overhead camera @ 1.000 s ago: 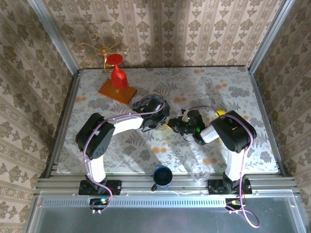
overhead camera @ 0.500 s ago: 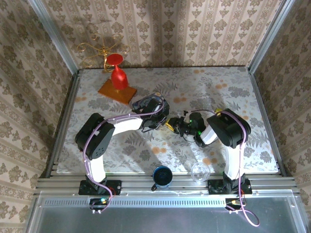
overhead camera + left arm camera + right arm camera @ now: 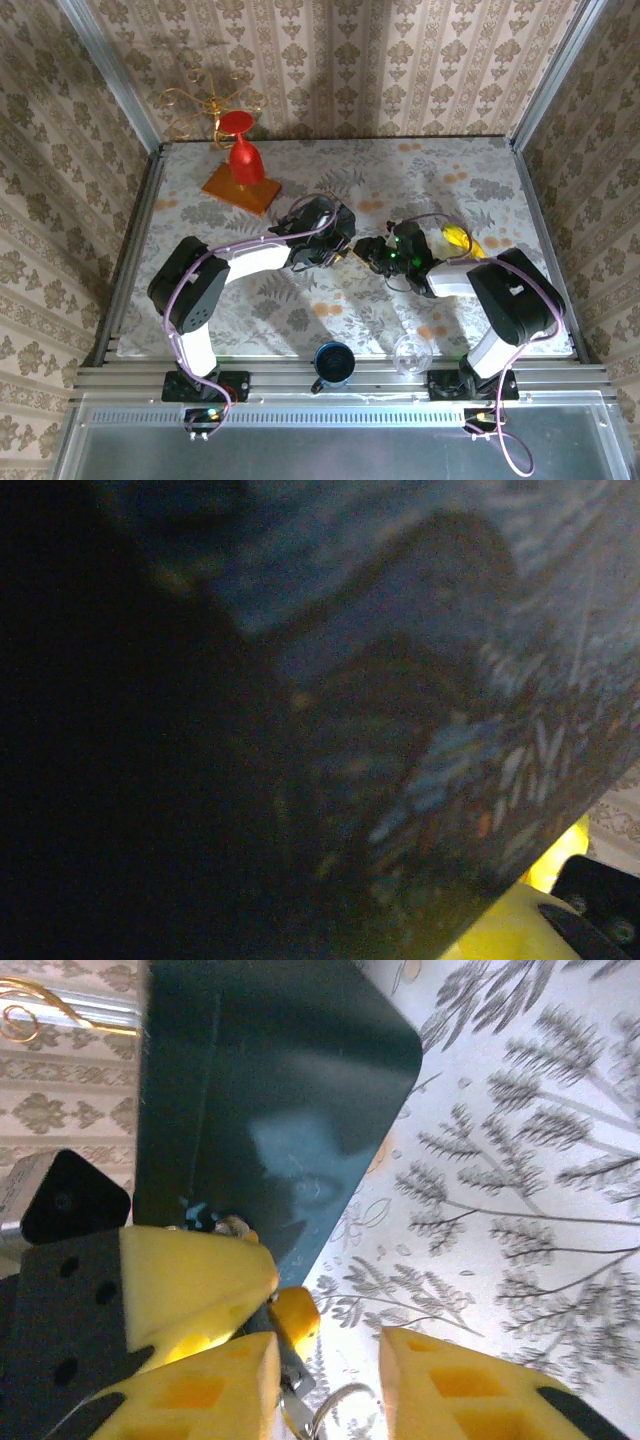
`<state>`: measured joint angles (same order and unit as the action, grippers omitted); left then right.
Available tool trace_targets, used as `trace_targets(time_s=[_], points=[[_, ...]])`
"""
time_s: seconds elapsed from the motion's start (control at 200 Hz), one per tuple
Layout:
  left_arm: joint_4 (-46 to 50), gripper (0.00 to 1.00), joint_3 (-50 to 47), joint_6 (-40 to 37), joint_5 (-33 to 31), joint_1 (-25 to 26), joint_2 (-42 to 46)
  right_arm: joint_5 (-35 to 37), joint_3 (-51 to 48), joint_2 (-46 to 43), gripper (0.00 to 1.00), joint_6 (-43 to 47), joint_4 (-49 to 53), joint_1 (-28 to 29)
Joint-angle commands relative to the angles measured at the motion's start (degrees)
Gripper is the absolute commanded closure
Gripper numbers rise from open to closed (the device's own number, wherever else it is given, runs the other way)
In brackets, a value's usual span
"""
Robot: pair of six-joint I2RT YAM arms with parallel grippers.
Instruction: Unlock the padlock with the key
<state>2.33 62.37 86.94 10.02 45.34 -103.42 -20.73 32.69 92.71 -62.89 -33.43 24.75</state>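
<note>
1. Where the arm bases sit at the near edge of the table (image 3: 300, 310), a blue mug (image 3: 333, 365) and a clear glass (image 3: 412, 353) stand well apart from the work.
2. Mid-table the two claws meet tip to tip, the left claw (image 3: 338, 248) reaching in from the left and the right claw (image 3: 330, 1360) from the right.
3. The right claw's yellow fingers stand apart. The key (image 3: 292, 1378) and its ring (image 3: 338, 1408) lie in the gap, close to one finger but pinched by neither, so this claw is open and holds nothing.
4. One yellow finger (image 3: 190, 1280) of the left claw lies against the lower edge of the dark blue tin (image 3: 270, 1100). That claw is clamped on the tin.
5. The padlock (image 3: 236, 1226) shows as a small silvery bit at the tin's edge, just above that finger. The rest of it is hidden, and so is the keyhole.
6. The step in hand looks like working the key at the lock. Next, the right claw should close squarely on the key's head and twist, with the lock held steady. Whether the key is fully seated cannot be seen.
7. Farther back, a red goblet (image 3: 240, 150) stands on an orange board (image 3: 240, 190), and a gold wire ornament (image 3: 205, 100) sits by the wall, well clear.
</note>
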Motion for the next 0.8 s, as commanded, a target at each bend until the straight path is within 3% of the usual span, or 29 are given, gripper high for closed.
trace_targets(time_s=[0.0, 0.37, 0.61, 0.795], points=[[2.4, 1.0, -0.97, 0.52, 5.01, 1.83, 1.64, 6.23, 2.5, -4.0, 0.62, 5.57, 5.31, -0.32], [1.72, 1.0, -1.89, 0.71, 5.25, 1.74, 1.73, 9.13, 0.42, -10.09, 0.59, 10.34, 10.1, -0.15], [1.1, 1.0, -2.08, 1.03, 5.45, 1.75, 1.55, 6.83, -1.64, -15.17, 0.67, 15.01, 12.06, 1.15], [0.7, 1.0, -2.02, 1.13, 5.62, 1.72, 1.38, 4.85, -1.67, -16.82, 0.69, 17.02, 13.96, 2.62]])
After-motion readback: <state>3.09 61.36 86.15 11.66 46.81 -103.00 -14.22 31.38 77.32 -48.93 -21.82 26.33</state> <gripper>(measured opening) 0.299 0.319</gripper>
